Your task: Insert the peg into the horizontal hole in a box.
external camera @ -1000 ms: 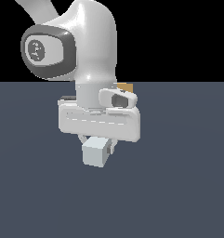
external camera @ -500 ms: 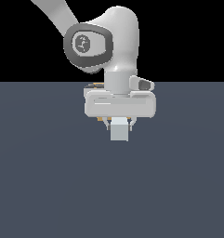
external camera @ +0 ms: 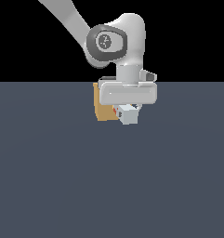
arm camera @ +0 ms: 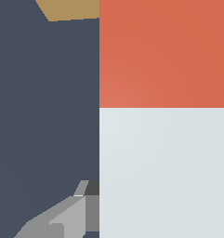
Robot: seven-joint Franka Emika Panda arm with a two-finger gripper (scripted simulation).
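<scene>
My gripper (external camera: 127, 111) is shut on the peg (external camera: 128, 114). In the exterior view I see the peg's pale grey-white end toward the camera, with a sliver of orange-red (external camera: 117, 111) behind it. The tan box (external camera: 103, 106) stands right behind the gripper, on the exterior view's left, mostly covered by the hand. Its hole is hidden. In the wrist view the peg fills most of the picture, its orange-red part (arm camera: 164, 53) joined to its grey-white part (arm camera: 164, 172). A corner of the box (arm camera: 69, 9) shows beyond it, and one finger (arm camera: 67, 216) shows beside the peg.
The dark grey-blue floor (external camera: 108, 186) spreads in all directions around the box. The arm's white links (external camera: 118, 42) rise above the hand toward the exterior view's upper left.
The hand has moved with the peg to the exterior view's right and away from the camera, up to the tan box, which now shows beside it. The wrist has turned.
</scene>
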